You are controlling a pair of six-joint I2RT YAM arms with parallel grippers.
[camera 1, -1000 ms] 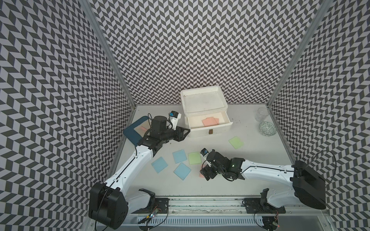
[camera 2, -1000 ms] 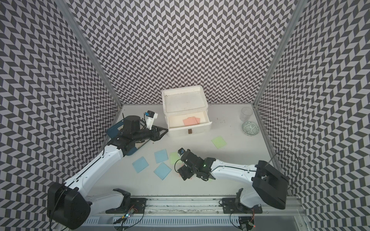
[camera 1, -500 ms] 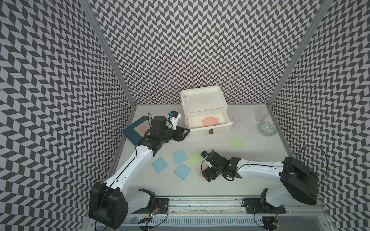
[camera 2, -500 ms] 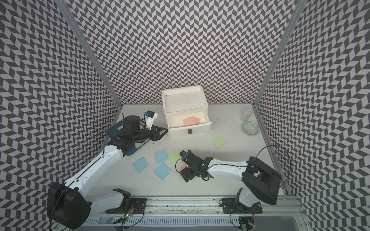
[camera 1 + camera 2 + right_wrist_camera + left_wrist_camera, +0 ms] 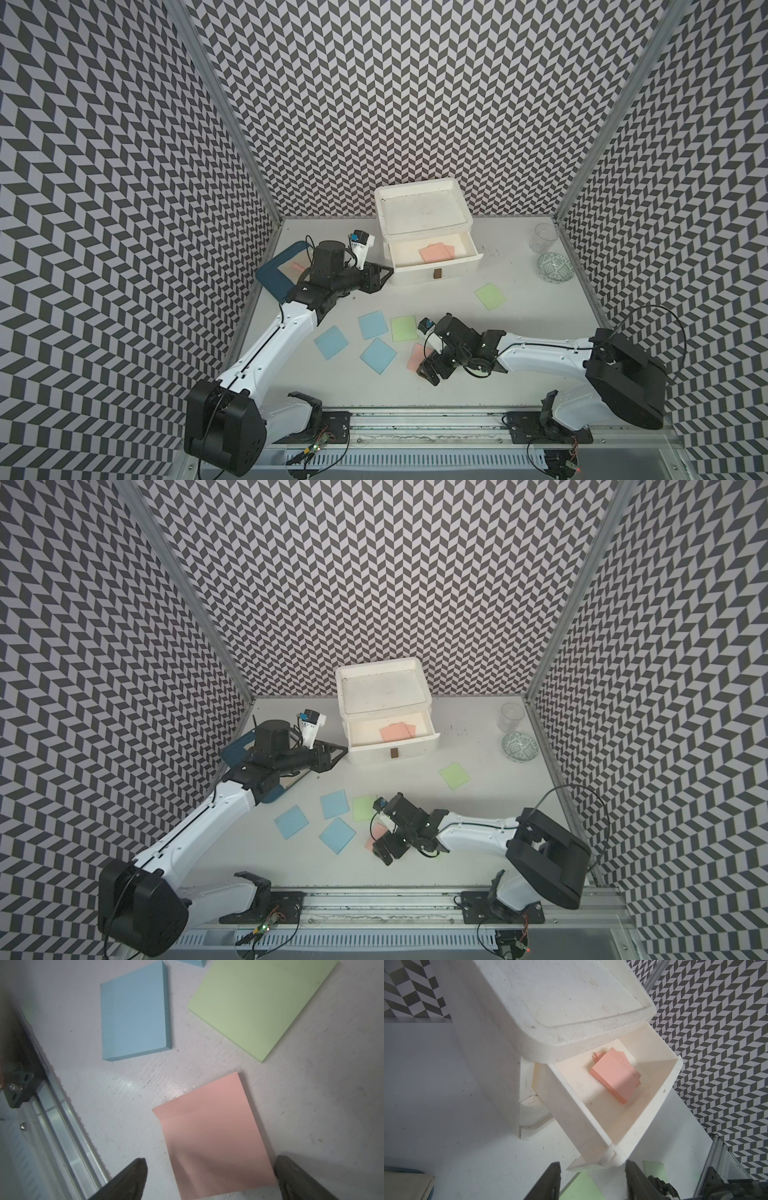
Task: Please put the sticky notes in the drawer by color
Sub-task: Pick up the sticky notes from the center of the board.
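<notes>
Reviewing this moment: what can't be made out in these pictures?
- Pink note on the table: right gripper covers part in both top views; right wrist view's edge cuts it.
- Pink notes in the drawer: overlapping, count unclear in every view.
- Lower compartments: hidden under the open one in both top views.
- Dark blue tray: left arm covers most in both top views.

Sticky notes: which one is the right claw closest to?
The salmon pink paper square, lying between the right claw's open fingers; the pale blue squares and light green squares lie farther away.
</notes>
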